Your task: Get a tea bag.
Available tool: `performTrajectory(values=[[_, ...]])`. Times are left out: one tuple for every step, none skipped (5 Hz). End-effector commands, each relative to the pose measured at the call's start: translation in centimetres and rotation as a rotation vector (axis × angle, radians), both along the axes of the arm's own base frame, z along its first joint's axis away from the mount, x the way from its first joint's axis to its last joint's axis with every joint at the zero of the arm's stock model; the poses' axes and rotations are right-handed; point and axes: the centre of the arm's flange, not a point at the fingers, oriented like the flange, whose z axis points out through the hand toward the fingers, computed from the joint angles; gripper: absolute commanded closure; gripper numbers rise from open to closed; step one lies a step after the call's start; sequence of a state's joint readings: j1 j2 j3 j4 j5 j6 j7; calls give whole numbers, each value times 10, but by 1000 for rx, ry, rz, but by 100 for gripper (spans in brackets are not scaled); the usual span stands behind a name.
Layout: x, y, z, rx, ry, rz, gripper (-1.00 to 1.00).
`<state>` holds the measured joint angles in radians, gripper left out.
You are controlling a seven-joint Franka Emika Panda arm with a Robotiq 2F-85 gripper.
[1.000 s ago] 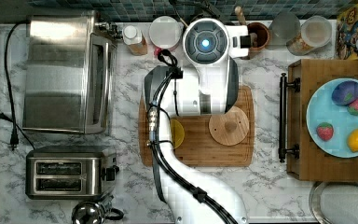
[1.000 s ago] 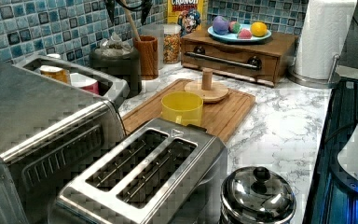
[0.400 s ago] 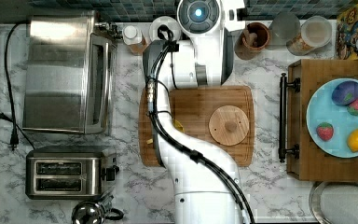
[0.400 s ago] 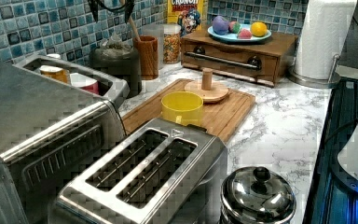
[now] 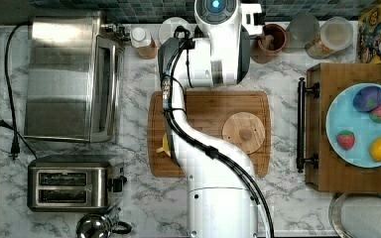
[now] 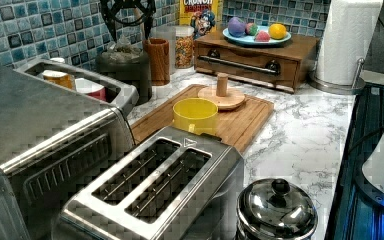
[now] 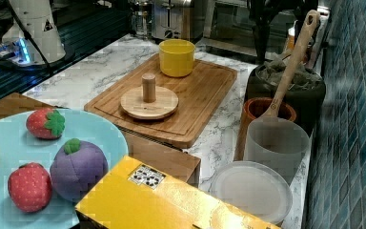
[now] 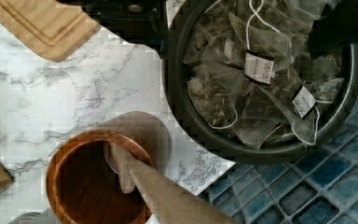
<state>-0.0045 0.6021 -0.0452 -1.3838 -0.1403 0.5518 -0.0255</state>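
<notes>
In the top view, I have the arm [image 5: 213,129] stretched from six o'clock to twelve o'clock across the marble tabletop [image 5: 283,99], its wrist over the back row of containers. The cutting board [image 5: 206,106] lies beneath it, the wooden lid [image 5: 243,132] resting at the board's three o'clock side.

In the left view, the dark bowl [image 6: 125,70] stands against the tiled wall at about eleven o'clock from the yellow cup [image 6: 195,115], just beside the wooden utensil holder [image 6: 158,61]. The hand [image 6: 125,17] hangs above the bowl, clear of its contents.

In the right view, the same bowl sits at about two o'clock from the lid, heaped with tea bags [image 7: 290,76], a wooden spoon [image 7: 293,59] leaning in front of it.

In the wrist view, the tea bags fill the bowl, strings and paper tags lying on top. Dark finger shapes flank the rim, and the hand is spread; nothing appears to be held.

As I judge it, the approach is done: I am lined up over the bowl. The descent, the pinch on one bag and the lift are still left.
</notes>
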Motion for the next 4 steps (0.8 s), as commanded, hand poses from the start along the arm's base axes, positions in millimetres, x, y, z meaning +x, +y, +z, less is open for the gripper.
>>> performTrajectory(values=[[6, 13, 110, 33, -258, -10, 100], [7, 16, 105, 35, -229, -1, 100], [7, 20, 97, 37, -190, 2, 100], [7, 21, 94, 37, -173, 7, 100]])
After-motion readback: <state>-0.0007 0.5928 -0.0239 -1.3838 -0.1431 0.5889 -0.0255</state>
